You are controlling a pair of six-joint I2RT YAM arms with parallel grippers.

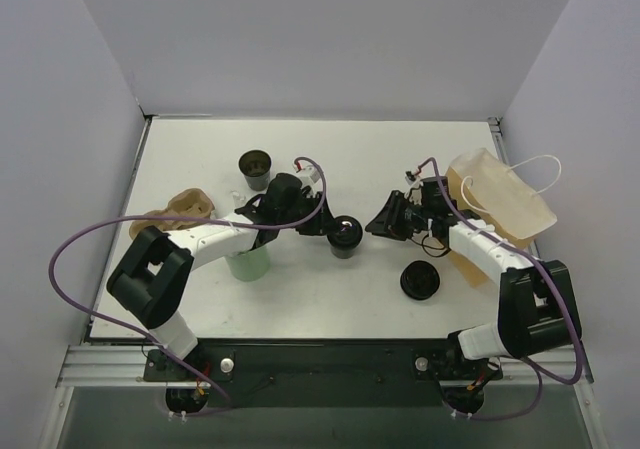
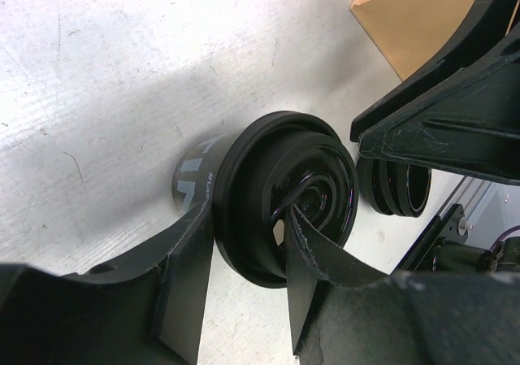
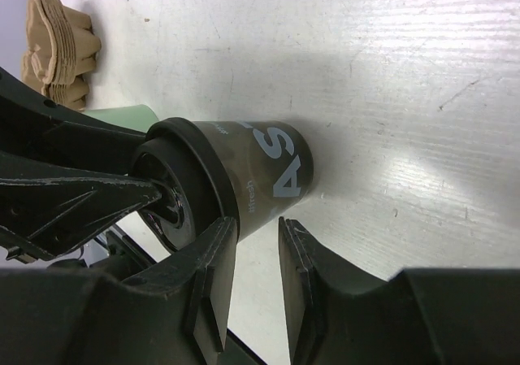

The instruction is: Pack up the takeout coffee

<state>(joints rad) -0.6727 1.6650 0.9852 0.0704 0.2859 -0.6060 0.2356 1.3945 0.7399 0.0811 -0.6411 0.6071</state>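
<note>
**Top view:** the takeout coffee cup (image 1: pixel 345 237) sits mid-table, at 4 o'clock of the left gripper (image 1: pixel 333 225). The paper bag (image 1: pixel 500 204) is at the cup's 3 o'clock, the loose lid (image 1: pixel 421 282) at its 4 o'clock.

**Left wrist view:** the left pincer clamps the edge of the black lid on the cup.

**Right wrist view:** the right gripper (image 3: pixel 258 233) is narrow and empty, just beside the rim at 6 o'clock.

**Risk:** the pinch on the lid's edge may buckle or tip the cup, and the right fingers may knock it.

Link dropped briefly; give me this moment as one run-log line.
left tool: clamped on takeout coffee's lid edge | right tool: open beside it, empty | loose lid: lying apart
</note>
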